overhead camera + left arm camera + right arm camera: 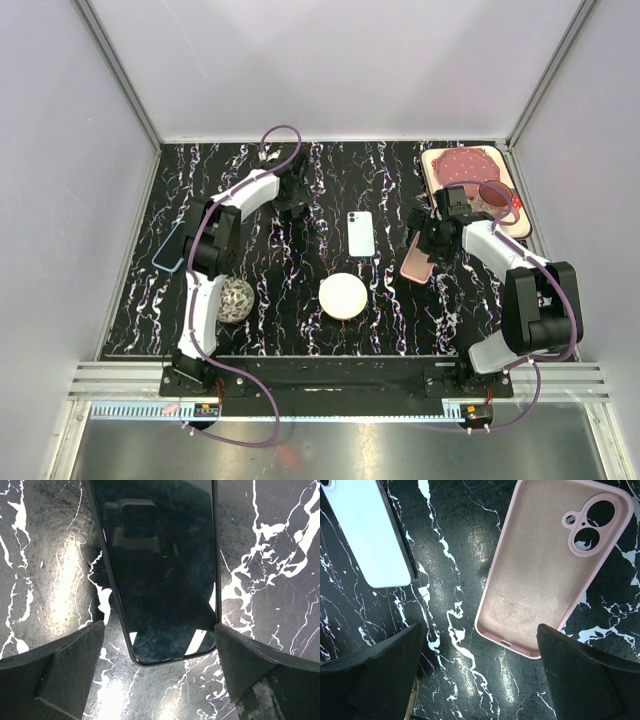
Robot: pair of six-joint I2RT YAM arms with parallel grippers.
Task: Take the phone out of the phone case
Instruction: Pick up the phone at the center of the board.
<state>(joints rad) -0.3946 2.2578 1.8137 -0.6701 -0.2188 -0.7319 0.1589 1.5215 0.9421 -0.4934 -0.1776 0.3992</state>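
A black marbled table (400,310) holds a pale phone (361,233) lying back-up near the centre, out of its case. The empty pink phone case (417,262) lies inside-up just to the phone's right, not touching it. The right gripper (430,240) hangs above the case, fingers spread wide and grasping nothing. The left gripper (290,205), likewise spread and empty, hovers farther back over what looks like a second, dark phone (160,570), screen-up with its end between the fingers; from above it is hard to pick out against the table.
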